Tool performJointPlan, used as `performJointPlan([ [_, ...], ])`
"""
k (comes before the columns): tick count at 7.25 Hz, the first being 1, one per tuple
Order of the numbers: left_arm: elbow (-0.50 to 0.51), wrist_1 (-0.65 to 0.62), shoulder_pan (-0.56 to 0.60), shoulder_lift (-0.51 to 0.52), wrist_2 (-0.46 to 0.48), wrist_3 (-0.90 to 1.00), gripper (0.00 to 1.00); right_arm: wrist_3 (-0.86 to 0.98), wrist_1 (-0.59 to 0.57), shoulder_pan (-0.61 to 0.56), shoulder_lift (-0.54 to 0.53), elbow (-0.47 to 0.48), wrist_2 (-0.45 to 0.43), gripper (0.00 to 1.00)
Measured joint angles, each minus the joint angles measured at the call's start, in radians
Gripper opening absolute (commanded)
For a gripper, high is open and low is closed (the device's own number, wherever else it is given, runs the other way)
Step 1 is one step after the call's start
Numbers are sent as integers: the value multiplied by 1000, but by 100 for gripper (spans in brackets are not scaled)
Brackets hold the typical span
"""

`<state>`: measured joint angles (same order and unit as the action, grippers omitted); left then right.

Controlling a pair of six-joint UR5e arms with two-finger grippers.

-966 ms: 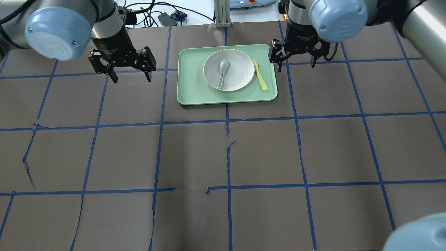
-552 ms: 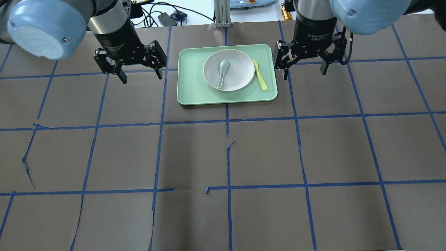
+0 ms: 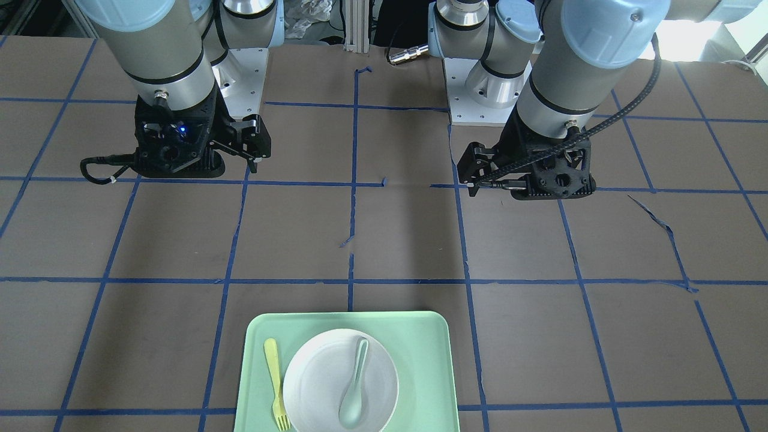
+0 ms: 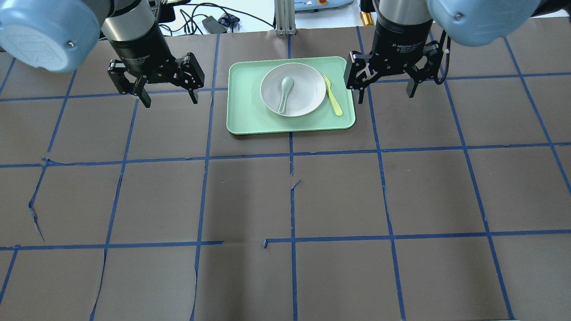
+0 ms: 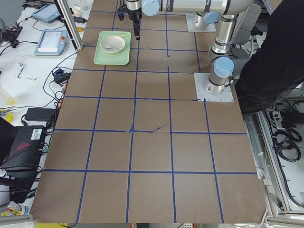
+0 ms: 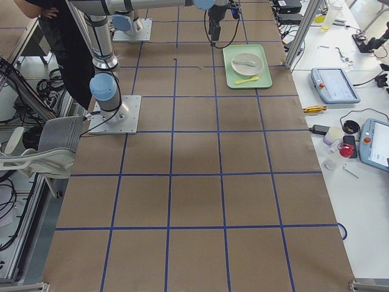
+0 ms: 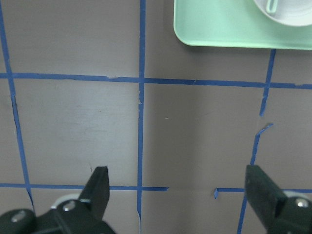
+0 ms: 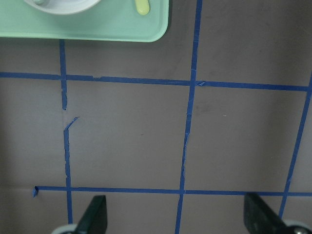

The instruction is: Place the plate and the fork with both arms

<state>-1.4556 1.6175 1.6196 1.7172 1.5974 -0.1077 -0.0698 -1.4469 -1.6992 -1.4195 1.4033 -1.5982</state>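
Plainly, both grippers hang empty over the brown table, one on each side of a mint-green tray that sits midway along the far edge, opposite the robot. The left gripper is off the tray's left side with its two black fingers spread wide and nothing between them. The right gripper is likewise wide open and empty, just off the tray's right side near its far right corner. White lettering on the right gripper's body reads "Adaptive Gripper" in the overhead view. The left gripper's body carries the same kind of print, tilted and harder to make out. The plate, round and white, rests on the tray a little right of its middle, with a grey-green spoon lying inside it, bowl toward the far edge. The fork, pale yellow, lies flat on the tray just beside the plate on the robot's right, its tines pointing toward the far edge. Whether the tines touch the rim cannot be told. Blue tape lines divide the table into squares. Each wrist view shows a near corner of the tray at the top, well apart from the fingertips at the bottom.
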Motion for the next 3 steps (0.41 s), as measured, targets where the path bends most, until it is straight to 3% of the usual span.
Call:
performJointPlan([
  [3,1,40,10,-18,23,-10,100,0,3,0,-1,0,1,100],
])
